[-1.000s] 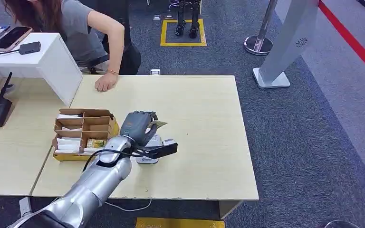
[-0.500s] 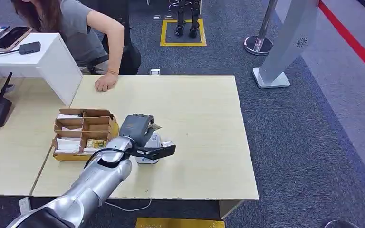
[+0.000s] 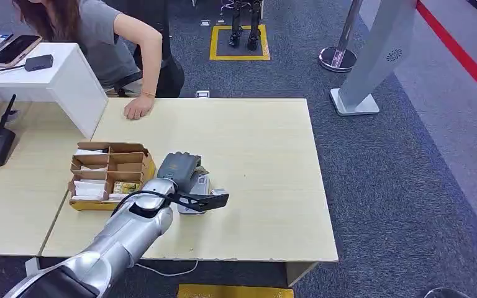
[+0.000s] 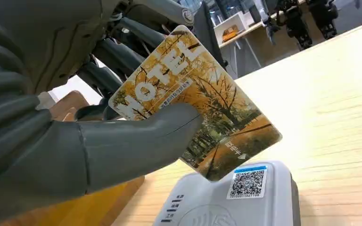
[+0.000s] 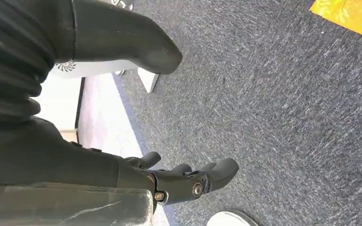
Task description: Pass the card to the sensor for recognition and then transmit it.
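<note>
Left hand (image 4: 75, 136) pinches the hotel card (image 4: 198, 103) between thumb and dark fingers (image 4: 118, 52), card tilted, its lower corner just above the white sensor (image 4: 235, 202) with the QR sticker; can't tell if touching. In the head view that hand (image 3: 179, 169) sits over the sensor (image 3: 195, 189) on the wooden table (image 3: 261, 149), just beside the compartment box (image 3: 109, 177). Right hand (image 5: 122, 141) hangs over grey carpet (image 5: 273, 94), fingers apart, holding nothing; a person's hand (image 3: 138, 107) rests on the table's far edge.
</note>
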`<state>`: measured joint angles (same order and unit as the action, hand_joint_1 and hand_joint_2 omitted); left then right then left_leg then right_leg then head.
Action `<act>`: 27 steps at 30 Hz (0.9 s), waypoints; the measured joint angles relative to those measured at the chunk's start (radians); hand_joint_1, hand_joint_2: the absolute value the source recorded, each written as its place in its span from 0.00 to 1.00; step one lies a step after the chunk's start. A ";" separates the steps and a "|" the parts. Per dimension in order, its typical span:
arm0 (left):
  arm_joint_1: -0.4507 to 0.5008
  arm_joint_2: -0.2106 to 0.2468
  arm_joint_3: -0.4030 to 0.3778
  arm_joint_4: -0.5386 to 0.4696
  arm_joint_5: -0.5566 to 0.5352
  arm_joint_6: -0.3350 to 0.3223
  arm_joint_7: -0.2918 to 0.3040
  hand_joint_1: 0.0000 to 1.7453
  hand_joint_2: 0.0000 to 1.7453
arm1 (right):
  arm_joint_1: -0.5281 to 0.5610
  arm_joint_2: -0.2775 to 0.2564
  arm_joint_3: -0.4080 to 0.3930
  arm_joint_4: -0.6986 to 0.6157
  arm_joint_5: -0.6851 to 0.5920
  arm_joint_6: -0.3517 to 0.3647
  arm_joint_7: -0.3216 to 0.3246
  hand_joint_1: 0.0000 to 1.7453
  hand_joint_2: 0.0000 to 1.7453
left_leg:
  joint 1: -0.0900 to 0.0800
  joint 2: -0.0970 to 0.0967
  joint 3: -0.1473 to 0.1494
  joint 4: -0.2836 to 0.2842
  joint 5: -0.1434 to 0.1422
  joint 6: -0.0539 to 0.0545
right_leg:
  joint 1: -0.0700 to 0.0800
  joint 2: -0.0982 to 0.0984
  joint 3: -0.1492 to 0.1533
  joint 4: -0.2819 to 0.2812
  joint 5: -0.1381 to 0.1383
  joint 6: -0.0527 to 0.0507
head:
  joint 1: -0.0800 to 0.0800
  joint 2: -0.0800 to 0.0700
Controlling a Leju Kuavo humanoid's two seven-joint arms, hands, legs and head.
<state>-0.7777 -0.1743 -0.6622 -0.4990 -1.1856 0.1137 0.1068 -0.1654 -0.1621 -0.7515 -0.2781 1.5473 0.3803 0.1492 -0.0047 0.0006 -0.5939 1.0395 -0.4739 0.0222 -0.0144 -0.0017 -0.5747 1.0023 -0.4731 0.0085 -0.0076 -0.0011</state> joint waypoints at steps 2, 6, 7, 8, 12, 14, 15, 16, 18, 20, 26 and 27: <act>0.000 0.000 0.000 0.002 0.000 0.000 0.000 1.00 1.00 | 0.000 0.000 0.000 0.000 0.000 0.000 0.000 0.00 1.00 | 0.000 0.000 0.000 0.000 0.000 0.000 | 0.000 0.000 0.000 0.000 0.000 0.000 | 0.000 0.000; -0.003 -0.004 0.000 0.007 0.000 0.000 0.000 1.00 1.00 | 0.000 0.000 0.000 0.000 0.000 0.000 0.000 0.00 1.00 | 0.000 0.000 0.000 0.000 0.000 0.000 | 0.000 0.000 0.000 0.000 0.000 0.000 | 0.000 0.000; -0.003 -0.005 0.000 0.009 0.000 0.000 0.000 1.00 1.00 | 0.000 0.000 0.000 0.000 0.000 0.000 0.000 0.00 1.00 | 0.000 0.000 0.000 0.000 0.000 0.000 | 0.000 0.000 0.000 0.000 0.000 0.000 | 0.000 0.000; -0.004 -0.005 0.000 0.009 0.000 0.000 0.000 1.00 1.00 | 0.000 0.000 0.000 0.000 0.000 0.000 0.000 0.00 1.00 | 0.000 0.000 0.000 0.000 0.000 0.000 | 0.000 0.000 0.000 0.000 0.000 0.000 | 0.000 0.000; -0.008 -0.005 -0.001 0.011 -0.002 -0.015 0.002 1.00 1.00 | 0.000 0.000 0.000 0.000 0.000 0.000 0.000 0.00 1.00 | 0.000 0.000 0.000 0.000 0.000 0.000 | 0.000 0.000 0.000 0.000 0.000 0.000 | 0.000 0.000; -0.012 -0.006 -0.001 0.014 0.004 -0.026 -0.002 1.00 1.00 | -0.001 0.000 0.000 0.000 0.000 0.000 0.000 0.00 1.00 | 0.000 0.000 0.000 0.000 0.000 0.000 | 0.000 0.000 0.000 0.000 0.000 0.000 | 0.000 0.000; -0.013 -0.007 -0.001 0.014 0.007 -0.030 -0.006 1.00 1.00 | -0.001 0.000 0.001 0.000 0.000 0.000 0.000 0.00 1.00 | 0.000 0.000 0.000 0.000 0.000 0.000 | 0.000 0.000 0.000 0.000 0.000 0.000 | 0.000 0.000; -0.014 -0.008 -0.001 0.014 0.011 -0.038 -0.011 1.00 1.00 | -0.001 0.000 0.002 0.000 0.000 0.000 0.002 0.00 1.00 | 0.000 0.000 0.000 0.000 0.000 0.000 | 0.000 0.000 0.000 0.000 0.000 0.000 | 0.000 0.000; -0.017 -0.011 -0.001 0.016 0.018 -0.052 -0.026 1.00 1.00 | -0.002 0.000 0.004 0.000 0.000 0.000 0.003 0.00 1.00 | 0.000 0.000 0.000 0.000 0.000 0.000 | 0.000 0.000 0.000 0.000 0.000 0.000 | 0.000 0.000; -0.018 -0.015 -0.001 0.018 0.039 -0.076 -0.050 1.00 1.00 | -0.003 0.000 0.010 0.000 0.000 0.000 0.003 0.00 1.00 | 0.000 0.000 0.000 0.000 0.000 0.000 | 0.000 0.000 0.000 0.000 0.000 0.000 | 0.000 0.000; -0.033 -0.024 -0.001 0.029 0.082 -0.160 -0.076 1.00 1.00 | -0.007 0.000 0.017 0.000 0.000 0.000 0.009 0.00 1.00 | 0.000 -0.001 0.000 0.000 0.000 0.000 | 0.000 -0.001 0.001 0.000 0.000 0.000 | 0.000 0.000; -0.036 -0.024 -0.001 0.030 0.092 -0.171 -0.079 1.00 1.00 | -0.008 0.000 0.018 0.000 0.000 0.000 0.010 0.00 1.00 | 0.000 -0.001 0.000 0.000 0.000 0.000 | 0.000 -0.001 0.001 0.000 0.000 0.000 | 0.000 0.000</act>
<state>-0.8134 -0.1988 -0.6630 -0.4688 -1.0940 -0.0576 0.0278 -0.1733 -0.1617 -0.7340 -0.2781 1.5473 0.3803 0.1587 -0.0048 0.0000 -0.5934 1.0394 -0.4739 0.0223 -0.0145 -0.0026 -0.5736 1.0023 -0.4730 0.0086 -0.0080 -0.0011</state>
